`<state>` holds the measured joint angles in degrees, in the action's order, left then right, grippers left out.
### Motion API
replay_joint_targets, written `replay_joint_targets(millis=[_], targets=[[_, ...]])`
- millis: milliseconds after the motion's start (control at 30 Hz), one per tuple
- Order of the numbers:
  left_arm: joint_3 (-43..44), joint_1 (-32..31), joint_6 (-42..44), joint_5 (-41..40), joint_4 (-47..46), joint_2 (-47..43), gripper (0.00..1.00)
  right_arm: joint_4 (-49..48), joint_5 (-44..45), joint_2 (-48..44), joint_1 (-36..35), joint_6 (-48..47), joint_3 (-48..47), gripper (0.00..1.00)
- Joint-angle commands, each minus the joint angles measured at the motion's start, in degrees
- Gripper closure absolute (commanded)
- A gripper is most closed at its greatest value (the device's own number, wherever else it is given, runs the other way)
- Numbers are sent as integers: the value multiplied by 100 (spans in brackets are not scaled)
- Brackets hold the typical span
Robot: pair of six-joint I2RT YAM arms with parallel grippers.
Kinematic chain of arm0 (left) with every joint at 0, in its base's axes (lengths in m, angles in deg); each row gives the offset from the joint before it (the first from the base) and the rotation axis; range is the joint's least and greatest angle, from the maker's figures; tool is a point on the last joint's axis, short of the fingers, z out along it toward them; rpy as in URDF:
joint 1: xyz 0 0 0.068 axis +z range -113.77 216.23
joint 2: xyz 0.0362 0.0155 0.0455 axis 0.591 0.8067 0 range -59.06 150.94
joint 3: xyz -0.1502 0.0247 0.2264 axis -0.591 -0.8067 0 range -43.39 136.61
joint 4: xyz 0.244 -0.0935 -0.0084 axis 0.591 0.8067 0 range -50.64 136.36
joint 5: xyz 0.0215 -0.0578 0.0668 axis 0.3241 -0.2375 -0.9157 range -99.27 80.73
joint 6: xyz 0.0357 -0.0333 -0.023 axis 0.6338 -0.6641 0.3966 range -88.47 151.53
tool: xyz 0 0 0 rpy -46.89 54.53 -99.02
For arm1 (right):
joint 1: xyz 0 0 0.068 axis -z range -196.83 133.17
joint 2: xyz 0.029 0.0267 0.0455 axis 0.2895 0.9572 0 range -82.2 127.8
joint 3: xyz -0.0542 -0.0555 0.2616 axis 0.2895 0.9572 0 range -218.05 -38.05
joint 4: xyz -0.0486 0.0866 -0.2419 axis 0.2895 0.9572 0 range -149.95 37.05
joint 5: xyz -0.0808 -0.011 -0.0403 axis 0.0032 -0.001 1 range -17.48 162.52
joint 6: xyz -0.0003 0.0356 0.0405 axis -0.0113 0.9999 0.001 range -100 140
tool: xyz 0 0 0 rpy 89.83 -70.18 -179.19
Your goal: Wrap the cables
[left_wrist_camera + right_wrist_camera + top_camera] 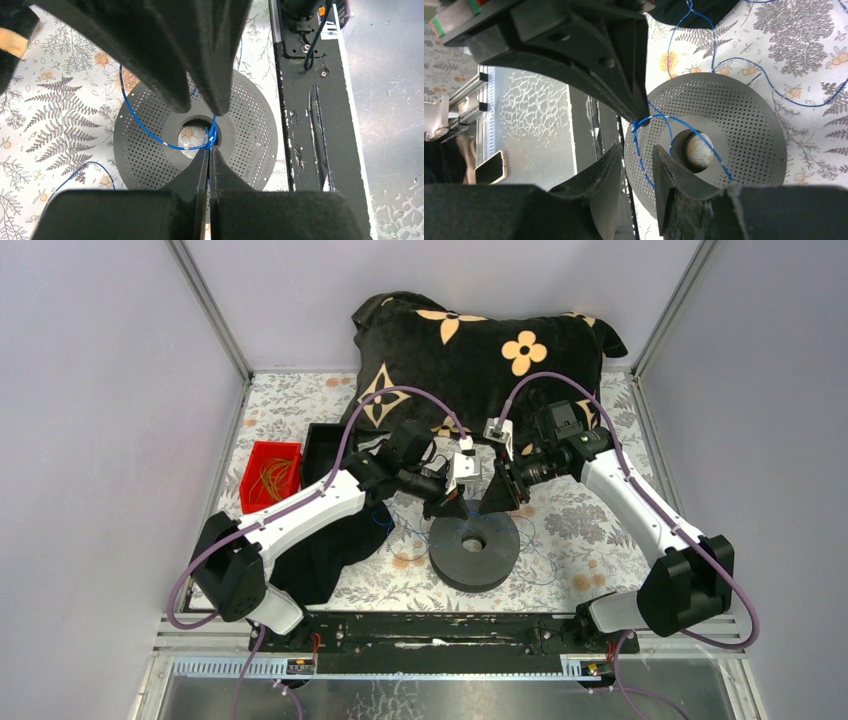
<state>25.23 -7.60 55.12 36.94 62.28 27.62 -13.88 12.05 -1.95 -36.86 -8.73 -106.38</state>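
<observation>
In the top view, both arms reach in over a black spool (490, 555) that lies flat on the flowered desk (585, 530). The left tool (447, 502) and the right tool (497, 495) point toward each other, close together, just above the spool's far edge. Thin blue cables (395, 523) trail loose over the desk on both sides of the spool. A red bin (272, 475) of orange wire sits at the left, and a black flowered pillow (480, 350) lies at the back.

In the left wrist view, the left tool (210, 150) is pinched tight on the cables (150, 137) over the hole in the spool (250, 145). One strand curves away across the dotted disc and onto the desk. The right tool (202, 110) hangs opposite with its fingers slightly apart.

In the right wrist view, the right tool (638, 152) stands narrowly parted and grips nothing. A strand passes through its gap, though whether it touches cannot be told. The left tool (641, 116) holds a bunch of cables (638, 125) at the rim of the spool (744, 125).
</observation>
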Motion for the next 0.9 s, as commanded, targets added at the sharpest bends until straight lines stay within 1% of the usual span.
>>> replay_joint_targets(millis=[0,100,200,400,867], targets=[[22,-22,-303,-170,-422,17,100,594,-175,-221,24,-356,-169,63],[79,-20,-463,-216,-480,59,100,774,-326,-220,25,-454,-89,61],[117,-20,-553,-189,-510,86,100,577,-443,-171,20,-268,69,61],[101,-21,-613,-152,-537,58,100,465,-620,20,18,-224,155,59],[31,-20,-576,34,-590,12,100,137,-556,131,18,52,215,60]])
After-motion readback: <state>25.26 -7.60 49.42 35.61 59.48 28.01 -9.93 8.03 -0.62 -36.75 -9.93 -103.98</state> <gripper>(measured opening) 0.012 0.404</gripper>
